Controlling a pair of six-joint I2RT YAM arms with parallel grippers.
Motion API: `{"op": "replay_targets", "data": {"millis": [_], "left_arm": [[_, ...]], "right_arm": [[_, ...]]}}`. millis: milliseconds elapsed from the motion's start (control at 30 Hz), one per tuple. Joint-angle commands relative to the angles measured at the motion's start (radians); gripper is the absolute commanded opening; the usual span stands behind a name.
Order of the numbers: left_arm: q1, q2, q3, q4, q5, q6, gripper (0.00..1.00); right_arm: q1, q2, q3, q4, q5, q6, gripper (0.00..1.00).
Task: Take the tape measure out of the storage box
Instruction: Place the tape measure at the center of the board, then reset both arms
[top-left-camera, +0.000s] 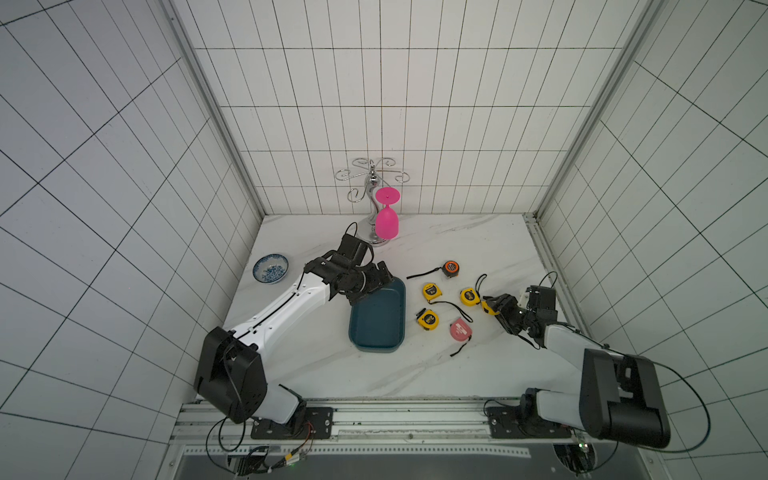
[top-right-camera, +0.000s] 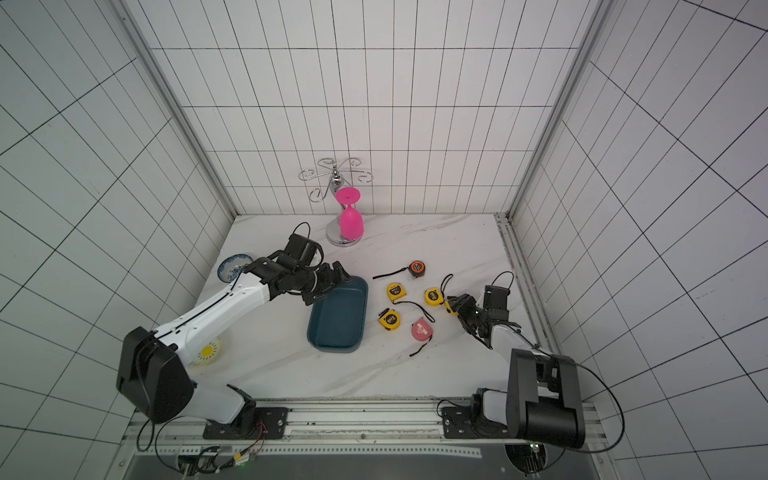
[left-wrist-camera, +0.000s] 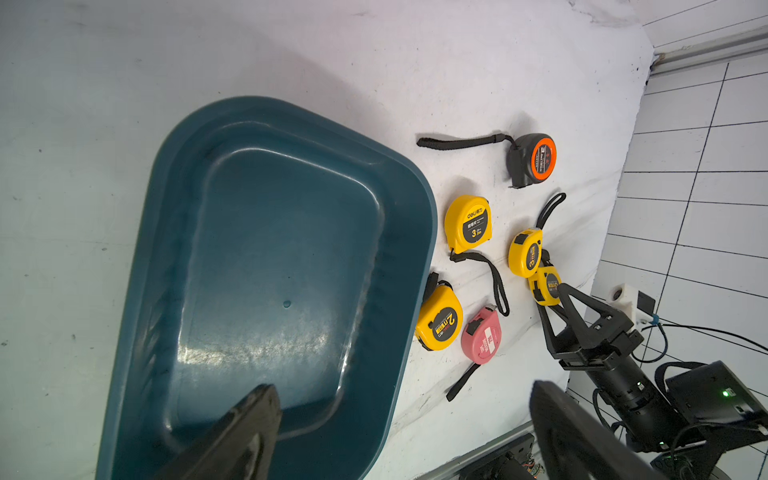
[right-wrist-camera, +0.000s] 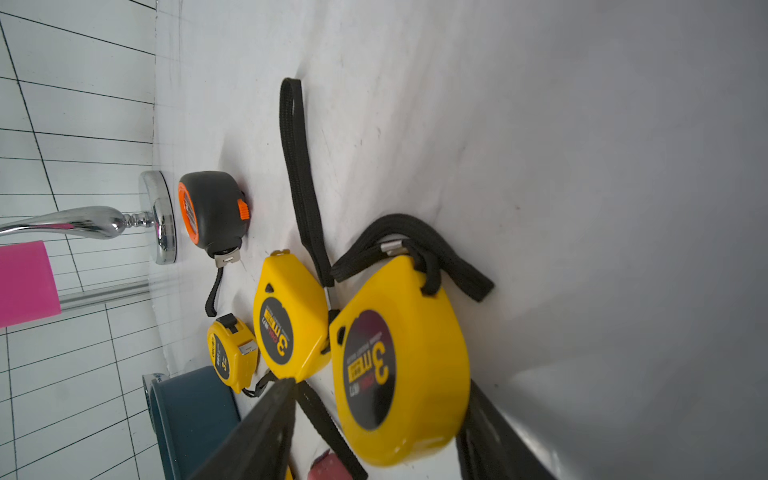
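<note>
Teal plastic, glossy and faintly scuffed, with rounded corners and low walls: the storage box (top-left-camera: 378, 322) sits near the middle of the desk (top-left-camera: 415, 374). The yellow tape measure (right-wrist-camera: 399, 365) lies flat outside it, toward the desk's right edge, just beside a second yellow tape measure (right-wrist-camera: 291, 320).

My right tool (right-wrist-camera: 380, 386) straddles it with the jaws parted, not clamping. The right wrist view shows a black woven strap (right-wrist-camera: 326, 419) between one finger (right-wrist-camera: 257, 436) and the smooth, teardrop-shaped casing, a gap too small to read in both top views. Whether the opposite finger touches the casing I cannot tell.

My left tool (left-wrist-camera: 401, 392) hangs wide open over the box's far left corner, holding nothing; only the left wrist view shows one finger above the box floor.

Between box and right edge lie a third yellow tape measure (top-left-camera: 432, 291), a fourth yellow tape measure (top-left-camera: 428, 319), a pink tape measure (top-left-camera: 460, 330) and a black rubbery tape measure (top-left-camera: 451, 268) with an orange face.

A chrome rack (top-left-camera: 372, 174) at the far edge carries a pink goblet (top-left-camera: 387, 220) upside down. A blue-patterned bowl (top-left-camera: 270, 269) stands near the left edge. A yellow-patterned dish (top-right-camera: 206, 352) shows in a top view only, beside my left arm (top-right-camera: 232, 307).
</note>
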Motion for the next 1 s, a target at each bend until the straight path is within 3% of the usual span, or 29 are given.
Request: {"op": "replay_targets", "data": {"millis": [0,200,533,800,967], "left_arm": [[0.009,-0.031,-0.018,-0.008,-0.026,0.024,0.98],[0.025,-0.046,-0.024,-0.024,-0.064,0.053,0.98],[0.095,-0.115,-0.038,-0.01,-0.344,0.277,0.98],[0.244,-0.137,-0.133,0.22,-0.41,0.413,0.98],[0.275,-0.117,-0.189,0.365,-0.49,0.551,0.98]], "right_arm": [[-0.014,-0.064,-0.011,-0.117,0.031,-0.025,0.68],[-0.012,-0.155,-0.008,-0.247,0.055,-0.041,0.81],[0.018,-0.262,0.168,-0.414,0.16,-0.187,0.92],[0.041,-0.153,0.322,-0.378,0.34,-0.355,0.94],[0.042,-0.082,0.34,-0.266,0.497,-0.462,0.95]]}}
